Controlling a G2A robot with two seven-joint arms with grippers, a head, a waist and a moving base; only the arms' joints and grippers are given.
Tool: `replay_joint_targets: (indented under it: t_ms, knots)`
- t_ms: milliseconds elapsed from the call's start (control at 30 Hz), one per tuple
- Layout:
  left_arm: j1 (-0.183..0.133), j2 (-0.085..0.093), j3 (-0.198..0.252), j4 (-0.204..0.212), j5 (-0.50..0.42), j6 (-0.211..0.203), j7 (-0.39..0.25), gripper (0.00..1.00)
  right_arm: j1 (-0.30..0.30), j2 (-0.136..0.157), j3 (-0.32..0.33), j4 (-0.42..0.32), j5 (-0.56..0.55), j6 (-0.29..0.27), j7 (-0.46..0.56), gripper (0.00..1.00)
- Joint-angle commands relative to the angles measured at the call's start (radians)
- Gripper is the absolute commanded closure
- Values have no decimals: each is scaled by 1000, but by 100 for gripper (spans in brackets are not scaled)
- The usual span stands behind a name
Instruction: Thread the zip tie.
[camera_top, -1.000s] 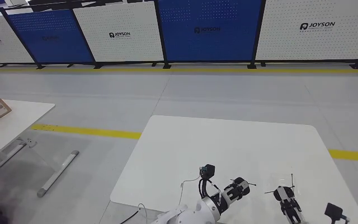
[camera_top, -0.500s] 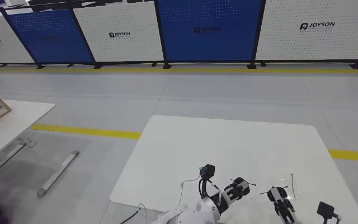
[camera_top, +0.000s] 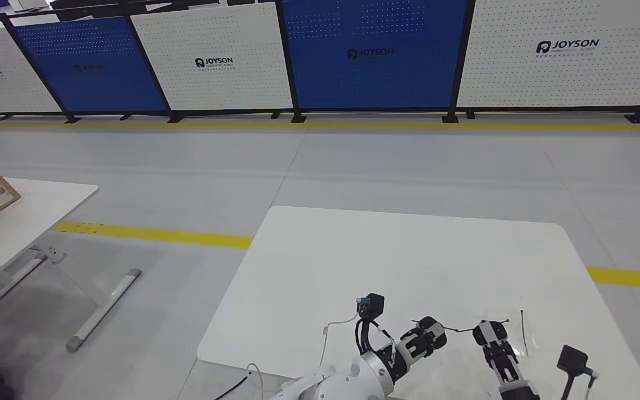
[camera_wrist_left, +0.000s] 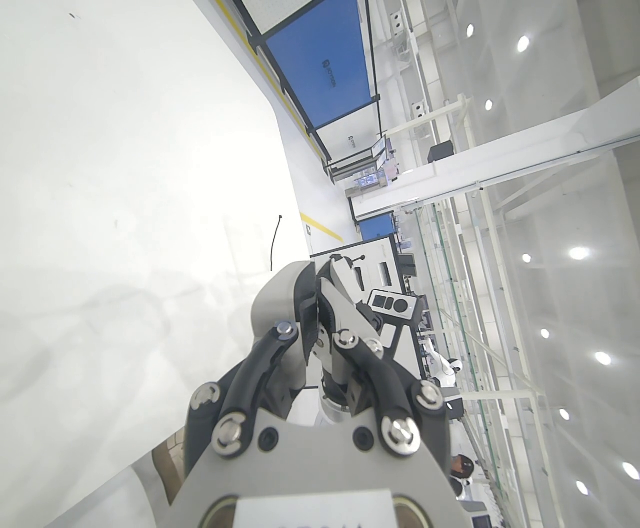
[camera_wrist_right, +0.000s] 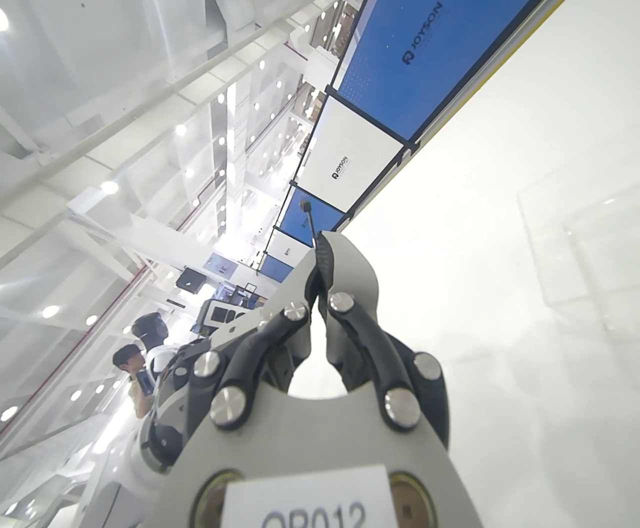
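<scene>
The left gripper (camera_wrist_left: 320, 276) and right gripper (camera_wrist_right: 319, 244) each pinch a separate tie (camera_wrist_right: 309, 221); guide the tip slowly, straight into the head (camera_wrist_right: 304, 205).

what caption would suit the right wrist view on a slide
Right gripper shut on a black zip tie, head end sticking out, over the white table.

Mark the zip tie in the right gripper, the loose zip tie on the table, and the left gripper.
held zip tie (camera_wrist_right: 304, 204), right wrist view, its head.
loose zip tie (camera_wrist_left: 274, 243), left wrist view, mid-strap.
left gripper (camera_wrist_left: 319, 272), left wrist view, between its fingertips.
</scene>
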Motion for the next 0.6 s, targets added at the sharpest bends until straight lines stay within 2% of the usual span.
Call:
replay_joint_targets:
  t_ms: [0,333,567]
  knots:
    - [0,0,0,0,0,0,0,100,-1,0,1,0,1,-1,-1,100]
    - [0,0,0,0,0,0,0,100,12,-2,-4,7,23,3,13,100]
    - [0,0,0,0,0,0,0,100,0,-6,5,0,33,-41,-6,100]
